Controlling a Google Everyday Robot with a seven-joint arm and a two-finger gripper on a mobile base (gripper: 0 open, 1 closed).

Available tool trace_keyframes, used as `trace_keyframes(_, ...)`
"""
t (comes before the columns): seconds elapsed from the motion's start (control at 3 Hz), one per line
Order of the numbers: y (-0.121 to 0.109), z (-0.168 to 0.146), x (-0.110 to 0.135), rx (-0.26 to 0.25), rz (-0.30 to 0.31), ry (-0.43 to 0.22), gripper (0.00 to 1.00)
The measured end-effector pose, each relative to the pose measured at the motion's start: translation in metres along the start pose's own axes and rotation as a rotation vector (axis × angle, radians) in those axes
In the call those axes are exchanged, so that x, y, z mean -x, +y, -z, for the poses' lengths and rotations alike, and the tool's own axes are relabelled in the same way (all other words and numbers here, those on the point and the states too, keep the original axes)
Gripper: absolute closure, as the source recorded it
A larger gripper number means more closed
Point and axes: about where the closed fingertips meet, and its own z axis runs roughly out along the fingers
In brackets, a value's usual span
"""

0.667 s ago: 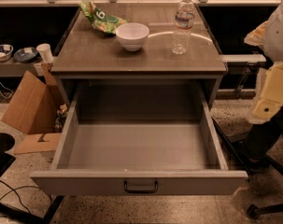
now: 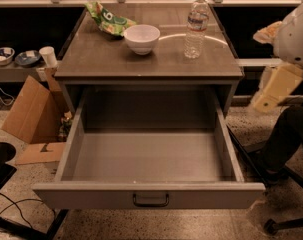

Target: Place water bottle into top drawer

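The water bottle [image 2: 196,26], clear with a white cap and a pale label band, stands upright on the right front of the cabinet top [image 2: 91,59]. The top drawer [image 2: 151,196] is pulled fully open below it, grey, empty inside, with a dark pull handle [image 2: 151,200] at the centre of its front. My gripper [image 2: 275,88], a cream-coloured piece under the white arm [image 2: 296,34], hangs at the right edge, beside the cabinet. It is to the right of the bottle, lower than it, and well apart from it. It holds nothing.
A white bowl [image 2: 141,38] and a green snack bag [image 2: 108,20] sit on the cabinet top left of the bottle. A cardboard box [image 2: 28,111], a cup [image 2: 48,56] and dishes [image 2: 2,55] are at the left. A chair base [image 2: 291,219] stands at the lower right.
The gripper and arm have shifted slightly left and up at the right edge. The bottle, the bowl and the drawer have not moved.
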Motion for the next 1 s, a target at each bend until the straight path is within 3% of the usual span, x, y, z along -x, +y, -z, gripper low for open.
trace_keyframes(0.33, -0.056, -0.025, 0.020, -0.083, -0.044, -0.239, 0.00)
trace_keyframes(1.0, -0.135, -0.044, 0.061, -0.285, -0.116, -0.704, 0.00)
